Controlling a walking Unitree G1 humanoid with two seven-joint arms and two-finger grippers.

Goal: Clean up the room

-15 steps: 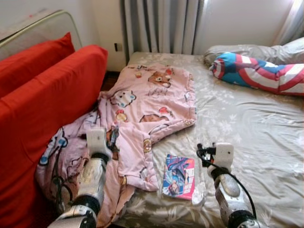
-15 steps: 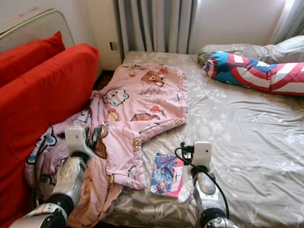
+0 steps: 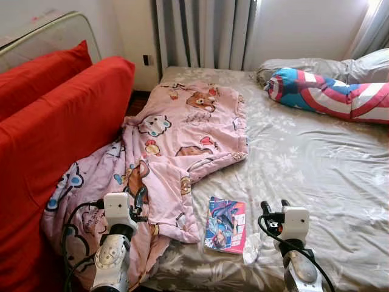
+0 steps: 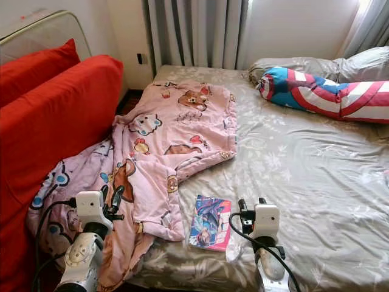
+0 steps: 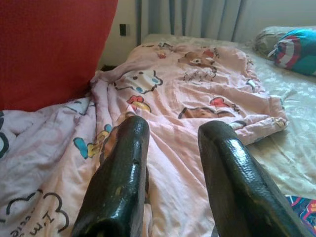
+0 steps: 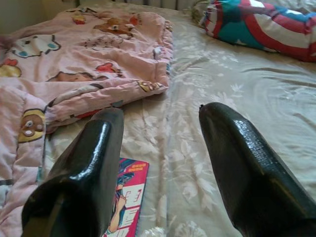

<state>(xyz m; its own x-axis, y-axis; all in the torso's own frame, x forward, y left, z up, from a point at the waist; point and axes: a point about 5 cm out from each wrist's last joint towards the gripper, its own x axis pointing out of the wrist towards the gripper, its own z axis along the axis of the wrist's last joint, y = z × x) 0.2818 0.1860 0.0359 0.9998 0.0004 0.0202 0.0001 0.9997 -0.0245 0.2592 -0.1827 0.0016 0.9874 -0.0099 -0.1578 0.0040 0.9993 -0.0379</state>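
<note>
A pink cartoon blanket [image 3: 182, 131] lies rumpled across the left half of the bed [image 3: 316, 176] and spills off its near left corner. A colourful comic book [image 3: 227, 224] lies flat by the bed's near edge, with a small white crumpled scrap [image 3: 251, 248] beside it. My left gripper [image 3: 139, 199] hovers open over the hanging part of the blanket; its fingers [image 5: 129, 148] hold nothing. To the right of the book, my right gripper [image 3: 274, 206] is well above the sheet, open and empty, and its wrist view shows the book [image 6: 127, 197] just below one finger.
A red sofa [image 3: 55, 128] stands close along the bed's left side. A long red, white and blue shield-patterned pillow [image 3: 328, 91] and grey pillows [image 3: 304, 64] lie at the far right. Curtains [image 3: 200, 33] hang behind the bed. The right half of the sheet is bare.
Both arms have drawn back toward me and sit lower in the picture. The left gripper has slid down the blanket. The blanket and book lie as before.
</note>
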